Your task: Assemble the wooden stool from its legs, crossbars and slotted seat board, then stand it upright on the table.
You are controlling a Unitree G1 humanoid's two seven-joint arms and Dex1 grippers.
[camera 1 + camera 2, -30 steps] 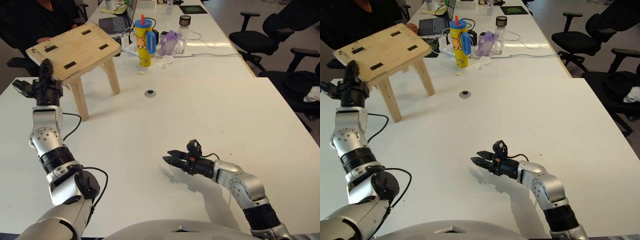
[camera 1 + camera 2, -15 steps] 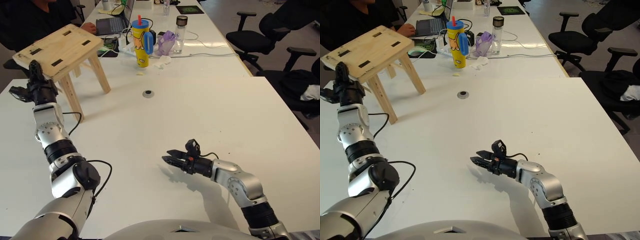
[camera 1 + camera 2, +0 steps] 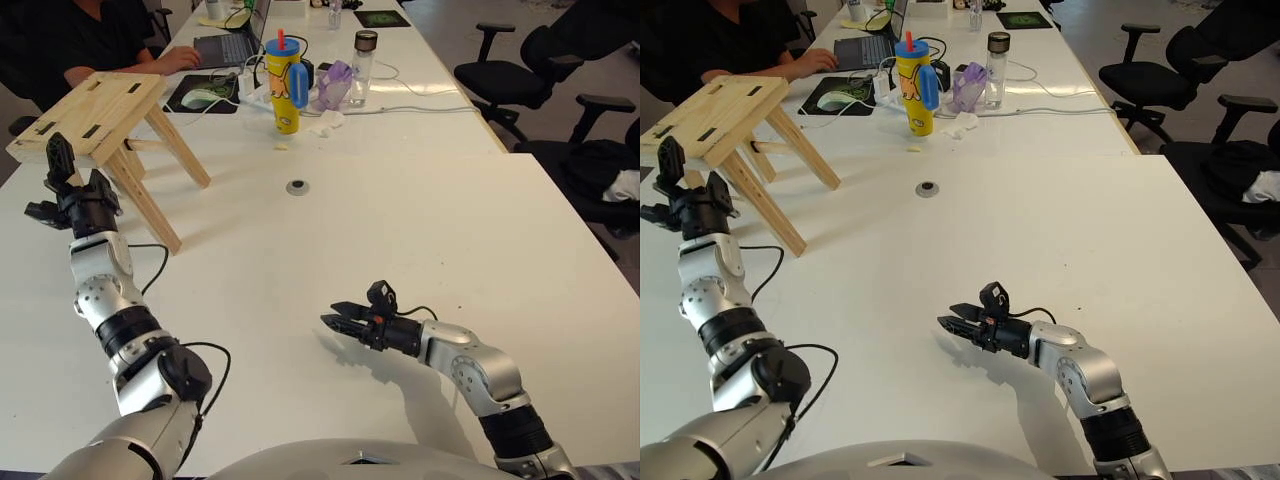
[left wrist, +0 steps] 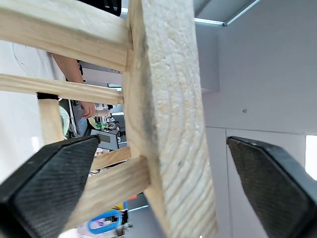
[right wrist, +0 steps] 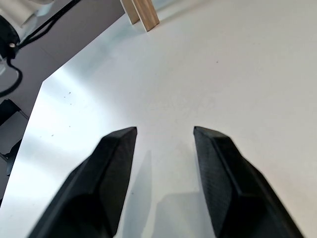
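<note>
Left gripper: the left gripper [image 3: 72, 182] sits far to the left of the yellow cup [image 3: 285, 85] and nearer the robot. Its fingers [image 4: 47, 183] are spread wide, one on each side of the seat's edge, and they look clear of the wood.
Stool: the stool [image 3: 715, 112] is assembled and stands on the table [image 3: 420, 220] left of the yellow cup. The near legs [image 3: 150, 205] have their feet down. I cannot tell whether the far feet are down too.
Handling: stiff pale wood, probably light. The slotted joints may work loose if it is twisted.
Hold: the edge of the seat board [image 3: 88, 108] looks best, being thin enough to fit between the fingers. The crossbar [image 3: 768, 147] looks weaker.
Stool against tool: the seat's near edge lies between the open fingers.
Right gripper: the right gripper [image 3: 335, 322] is low over the table, well nearer the robot than the yellow cup and slightly to its right. Its fingers are parted and hold nothing.
</note>
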